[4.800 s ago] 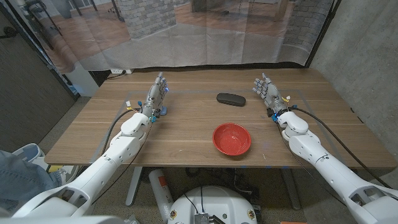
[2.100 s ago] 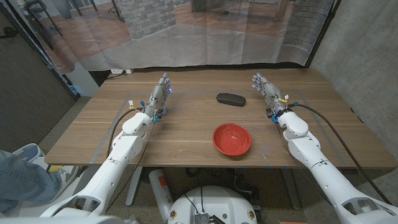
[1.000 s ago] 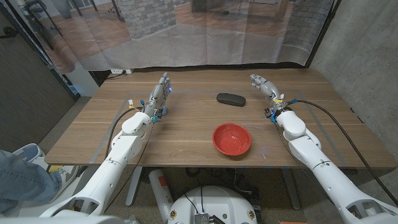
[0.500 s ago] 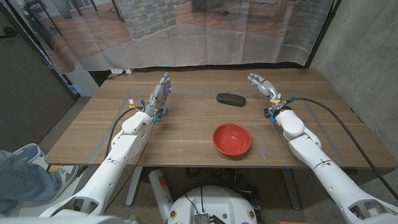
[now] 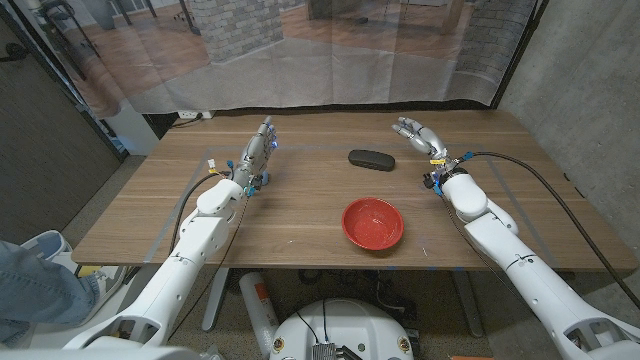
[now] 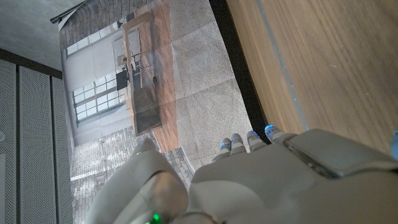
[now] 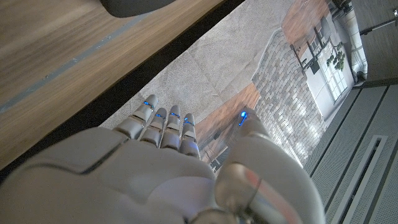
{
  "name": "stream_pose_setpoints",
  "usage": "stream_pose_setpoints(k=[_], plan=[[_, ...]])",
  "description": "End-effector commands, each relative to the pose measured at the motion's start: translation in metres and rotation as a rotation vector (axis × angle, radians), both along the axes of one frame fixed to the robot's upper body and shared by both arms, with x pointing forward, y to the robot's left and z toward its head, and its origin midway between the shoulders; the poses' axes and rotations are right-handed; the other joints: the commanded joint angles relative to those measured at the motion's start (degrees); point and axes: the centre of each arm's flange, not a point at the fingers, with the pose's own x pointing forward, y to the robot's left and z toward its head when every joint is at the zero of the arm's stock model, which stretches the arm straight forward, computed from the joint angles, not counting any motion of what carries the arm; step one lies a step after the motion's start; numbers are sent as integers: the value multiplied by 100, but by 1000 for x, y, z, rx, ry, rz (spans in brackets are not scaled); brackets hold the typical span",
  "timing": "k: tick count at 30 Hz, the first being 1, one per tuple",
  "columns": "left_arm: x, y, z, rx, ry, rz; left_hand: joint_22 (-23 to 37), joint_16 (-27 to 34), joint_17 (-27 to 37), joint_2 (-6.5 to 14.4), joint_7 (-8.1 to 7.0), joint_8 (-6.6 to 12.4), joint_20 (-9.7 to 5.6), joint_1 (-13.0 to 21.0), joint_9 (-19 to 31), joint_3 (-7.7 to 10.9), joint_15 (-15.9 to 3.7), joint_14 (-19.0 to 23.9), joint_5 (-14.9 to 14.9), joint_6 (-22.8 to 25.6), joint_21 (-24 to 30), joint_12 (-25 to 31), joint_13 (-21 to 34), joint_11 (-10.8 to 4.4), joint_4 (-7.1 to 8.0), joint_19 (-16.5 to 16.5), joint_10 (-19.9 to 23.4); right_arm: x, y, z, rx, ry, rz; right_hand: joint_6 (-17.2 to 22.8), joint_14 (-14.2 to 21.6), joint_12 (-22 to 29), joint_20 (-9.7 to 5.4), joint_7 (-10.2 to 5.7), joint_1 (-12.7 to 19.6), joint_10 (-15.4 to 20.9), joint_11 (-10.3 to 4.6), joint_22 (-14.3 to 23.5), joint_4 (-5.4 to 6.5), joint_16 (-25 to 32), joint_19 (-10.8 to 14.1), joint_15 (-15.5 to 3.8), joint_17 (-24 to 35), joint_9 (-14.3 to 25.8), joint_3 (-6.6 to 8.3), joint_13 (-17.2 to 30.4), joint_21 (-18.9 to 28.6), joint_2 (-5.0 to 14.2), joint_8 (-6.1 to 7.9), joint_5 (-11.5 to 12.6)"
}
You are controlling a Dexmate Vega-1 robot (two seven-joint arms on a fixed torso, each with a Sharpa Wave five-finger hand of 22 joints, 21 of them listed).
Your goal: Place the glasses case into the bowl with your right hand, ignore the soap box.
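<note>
A dark oval glasses case (image 5: pixel 371 159) lies on the wooden table (image 5: pixel 300 205) toward its far side; its edge also appears in the right wrist view (image 7: pixel 140 7). A red bowl (image 5: pixel 373 223) sits nearer me, in front of the case. My right hand (image 5: pixel 420 136) is lifted over the far right of the table, to the right of the case, fingers spread and holding nothing (image 7: pixel 155 174). My left hand (image 5: pixel 257 150) is held above the left of the table, fingers extended and empty (image 6: pixel 273 180).
An opaque sheet printed with a room scene hangs just behind the table's far edge. A concrete wall (image 5: pixel 590 90) stands to the right. Cables trail from both wrists along the table.
My right hand has lifted and swung left toward the glasses case, turning its fingers that way. The left hand shifted slightly early on and has stayed still since.
</note>
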Motion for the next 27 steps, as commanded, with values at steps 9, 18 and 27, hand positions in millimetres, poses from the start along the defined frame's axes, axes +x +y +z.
stream_pose_setpoints(k=[9, 18, 27], plan=[[-3, 0, -1, 8, -2, 2, 34, 18, 17, 21, -25, 16, 3, 58, 15, -29, -30, 12, 39, 30, 27, 27, 18, -16, -12, -65, 28, -7, 9, 6, -144, -16, -101, -85, -115, -51, 65, -35, 152, -252, -7, 10, -68, 21, -99, 97, 12, 14, 52, 19, -115, 36, -8, -27], [-7, -1, -1, 6, -8, -3, 34, 19, 17, 31, -40, 16, 7, 68, 15, -34, -24, 17, 40, 34, 30, 25, 19, -27, -16, -61, 26, -10, 8, 7, -181, -18, -130, -153, -188, -56, 68, -36, 205, -373, 27, 12, -87, 24, -102, 137, 20, 15, 67, 23, -162, 37, -14, -51], [-8, -4, 0, 9, -10, -5, 34, 18, 17, 41, -50, 17, 9, 78, 15, -41, -29, 18, 41, 41, 33, 27, 19, -33, -19, -57, 35, -13, 11, 8, -240, -17, -168, -339, -245, -62, 171, -157, 288, -503, -9, 12, -118, 37, -122, 212, 19, 16, 92, 27, -213, 42, -53, -69]])
